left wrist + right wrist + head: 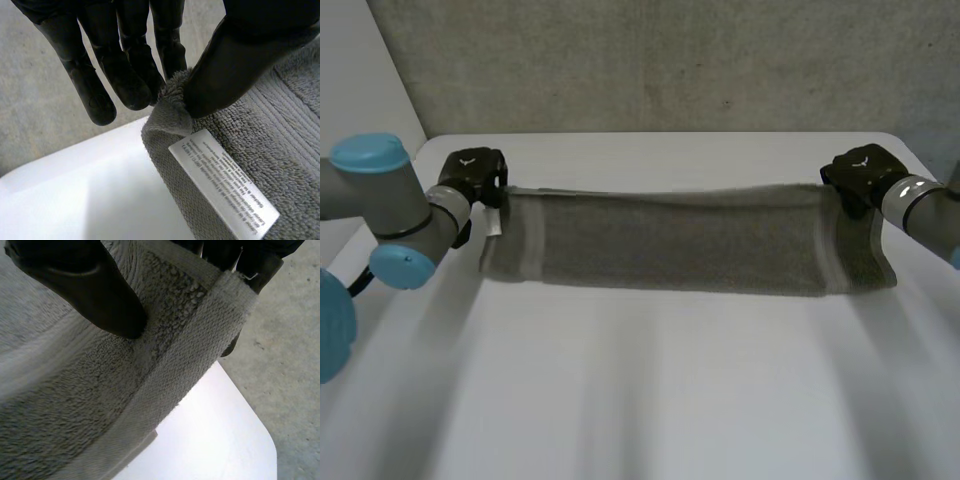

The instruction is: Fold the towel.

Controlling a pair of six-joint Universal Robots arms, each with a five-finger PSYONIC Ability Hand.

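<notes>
grey towel (680,240) stretched flat, left robot hand (472,176) & right robot hand (857,176) pinching far corners.

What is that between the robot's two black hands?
A grey towel, spanning from the left hand to the right hand, each pinching a corner of it; the head view shows this.

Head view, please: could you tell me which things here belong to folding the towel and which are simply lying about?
Part of the job:
grey terry towel
left hand, pinching one far corner
right hand, pinching the opposite far corner

Just there:
white table beneath
grey concrete wall behind
</notes>
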